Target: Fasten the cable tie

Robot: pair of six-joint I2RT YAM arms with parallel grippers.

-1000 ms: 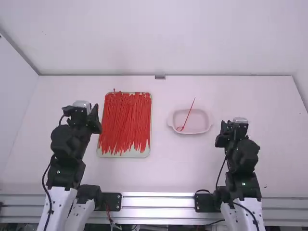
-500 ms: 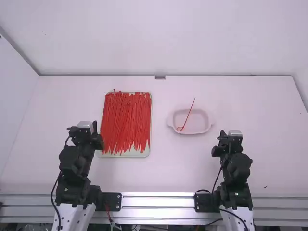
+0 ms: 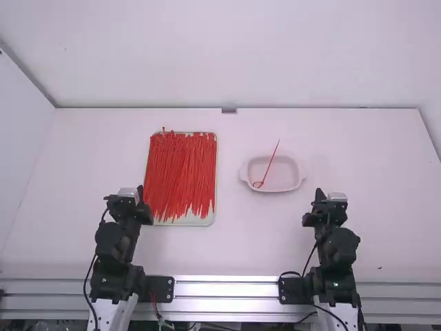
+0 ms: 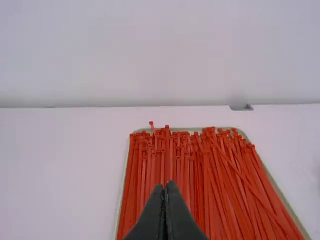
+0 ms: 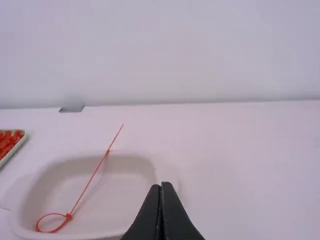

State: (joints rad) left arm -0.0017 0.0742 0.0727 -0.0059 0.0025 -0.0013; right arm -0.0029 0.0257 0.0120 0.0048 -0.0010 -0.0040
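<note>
A pile of loose red cable ties [image 3: 180, 176] [image 4: 200, 180] lies on a flat tray [image 3: 180, 221] left of the middle. One red cable tie [image 3: 266, 169] [image 5: 85, 192], fastened into a small loop with its tail sticking out over the far rim, rests in a white dish [image 3: 293, 179] [image 5: 130, 172]. My left gripper [image 3: 135, 205] [image 4: 164, 187] is shut and holds nothing, well above the table at the tray's near left corner. My right gripper [image 3: 318, 204] [image 5: 161, 187] is shut and holds nothing, just short of the dish's near right side.
White walls stand at the table's far and left sides. A small grey bracket [image 3: 229, 109] sits at the middle of the far edge. Both arms are folded back near the front rail [image 3: 220, 289].
Both arms have drawn back toward their bases and lowered. The looped tie stays in the dish and the pile on the tray has not moved.
</note>
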